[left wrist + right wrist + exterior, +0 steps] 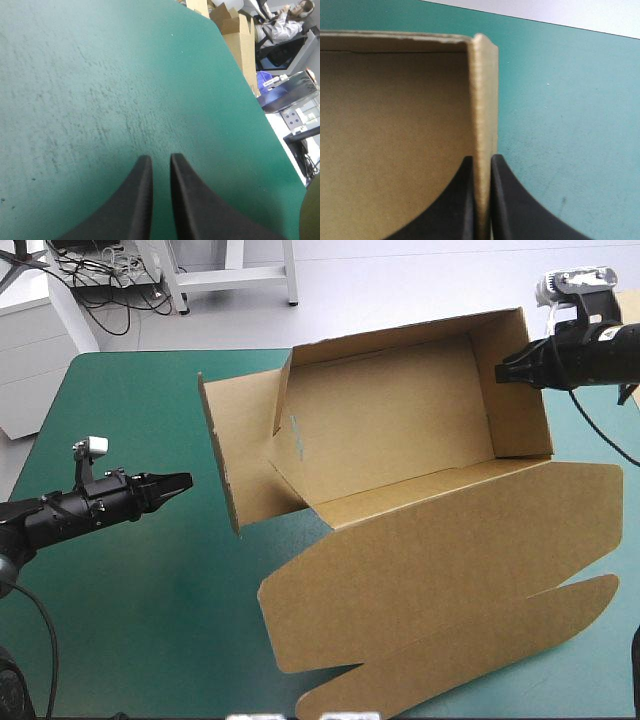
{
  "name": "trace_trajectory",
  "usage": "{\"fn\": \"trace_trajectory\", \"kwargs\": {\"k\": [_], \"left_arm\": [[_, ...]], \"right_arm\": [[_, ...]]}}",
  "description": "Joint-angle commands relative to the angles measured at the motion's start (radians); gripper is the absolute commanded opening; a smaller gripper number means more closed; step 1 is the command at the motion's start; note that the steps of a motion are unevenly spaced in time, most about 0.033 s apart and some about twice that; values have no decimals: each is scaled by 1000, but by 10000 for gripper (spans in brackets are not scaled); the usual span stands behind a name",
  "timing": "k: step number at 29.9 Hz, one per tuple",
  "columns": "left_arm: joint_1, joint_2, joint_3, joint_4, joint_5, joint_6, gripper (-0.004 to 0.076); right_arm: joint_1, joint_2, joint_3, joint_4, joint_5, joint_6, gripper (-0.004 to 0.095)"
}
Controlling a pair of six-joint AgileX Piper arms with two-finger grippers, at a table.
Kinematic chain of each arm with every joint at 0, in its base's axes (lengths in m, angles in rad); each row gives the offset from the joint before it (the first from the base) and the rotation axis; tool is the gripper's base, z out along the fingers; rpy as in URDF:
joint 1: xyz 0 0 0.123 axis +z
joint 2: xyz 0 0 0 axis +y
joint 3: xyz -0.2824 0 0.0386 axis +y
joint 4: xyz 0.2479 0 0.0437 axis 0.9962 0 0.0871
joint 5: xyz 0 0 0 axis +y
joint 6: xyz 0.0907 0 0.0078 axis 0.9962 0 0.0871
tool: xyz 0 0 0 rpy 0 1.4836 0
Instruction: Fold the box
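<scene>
Box (390, 430) wall between right fingers (512, 205)

Teal-green cover (120, 640) over the whole table, rounded at the far-left corner. Seen close in the left wrist view, faint dark scuffs and small pale specks across its surface. Past a rounded corner and off the table, more brown board (244, 47), apparently standing upright; which table edge, hard to tell.

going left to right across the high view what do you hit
left gripper → the box, its splayed left flap first, then the open tray → right gripper at its right wall
</scene>
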Motion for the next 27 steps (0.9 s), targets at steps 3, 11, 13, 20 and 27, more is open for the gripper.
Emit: {"fn": "trace_trajectory", "kwargs": {"k": [3,11,13,20,27], "left_arm": [[1,-26,-30,-112,113,-2,313],[-86,-26,-30,-118,113,-5,546],[-127,-26,-30,-131,113,-5,546],[-226,-32,-33,-257,113,-1,546],[-300,-61,-113,-263,113,2,546]], "right_arm": [[78,-23,-28,62,8,13,-20],[109,5,-28,53,-21,39,-18],[109,11,-28,45,-25,48,-18],[111,19,-28,21,-78,64,-16],[225,21,-28,-219,-155,164,-13]]}}
